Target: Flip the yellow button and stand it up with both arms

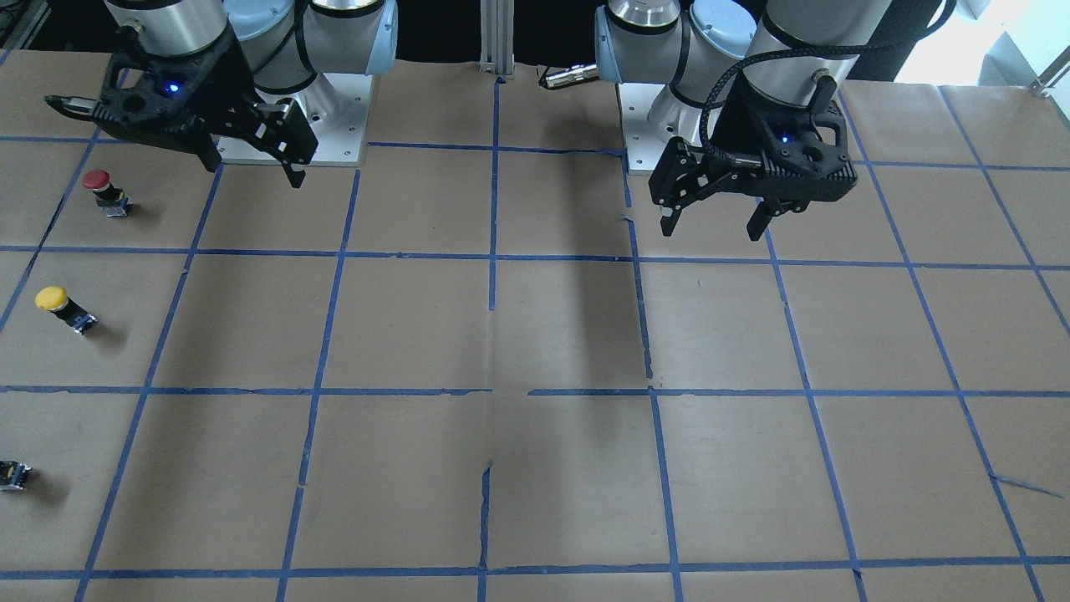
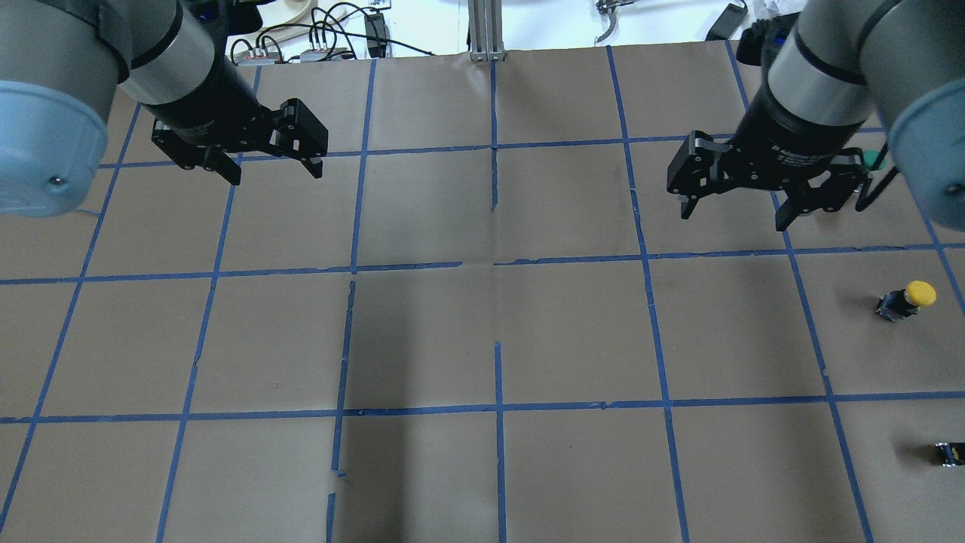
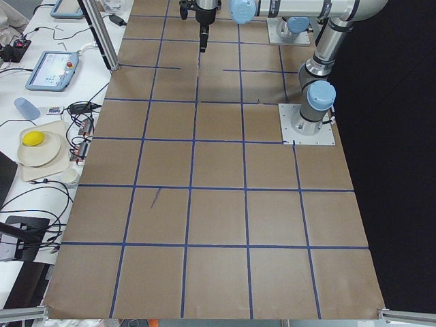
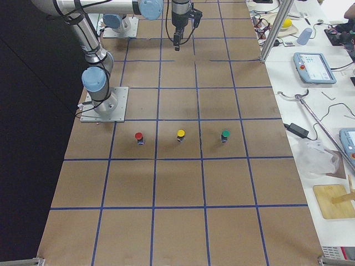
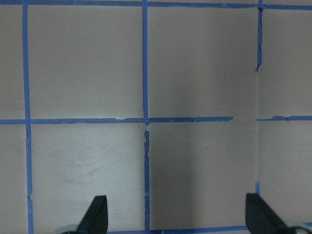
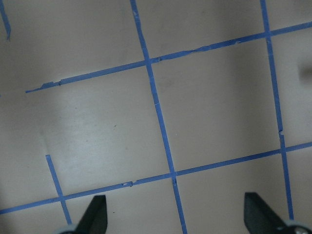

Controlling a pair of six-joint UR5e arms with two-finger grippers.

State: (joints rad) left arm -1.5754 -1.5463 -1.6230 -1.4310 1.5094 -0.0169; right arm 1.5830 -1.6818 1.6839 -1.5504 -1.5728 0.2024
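**Fig.** Clock dirs. refer to the overhead view, 12 = away from robot.

**Surface/room.** Tabletop (image 2: 422, 339) is covered w/ brown paper and ruled into squares by blue tape (image 2: 573, 406); the tape is frayed at several seams. Past the far edge are white benches (image 3: 27, 102) w/ cables, a pendant (image 3: 51, 70) and a plate (image 3: 42, 151) carrying a yellow obj. A black backdrop lies on the robot's side.

**Task obj.** Yellow button (image 2: 907, 299) is at approx. 3 o'clk of tabletop centre, inside one square and clear of the tape. It stands on its contact body w/ cap on top. Long axis is approx. vertical in the ext. right view. The overhead view draws the cap toward 2 o'clk of the body.

**End effectors.** Right end effector (image 2: 733, 219) hangs at approx. 10 o'clk of the button, well apart from it, spread wide and empty. Left end effector (image 2: 275, 175) hangs at approx. 10 o'clk of centre, also spread wide and empty. Each wrist view shows only bare paper b/w the fingertips.

**Views.** Only the ext. right view shows the whole row, near→far from the base: red button (image 4: 138, 137), yellow, green button (image 4: 225, 135). The front-facing view shows red and yellow whole, plus a dark block (image 1: 12, 474) cut by the frame edge. In the overhead view the green cap peeks out beside the right end effector.
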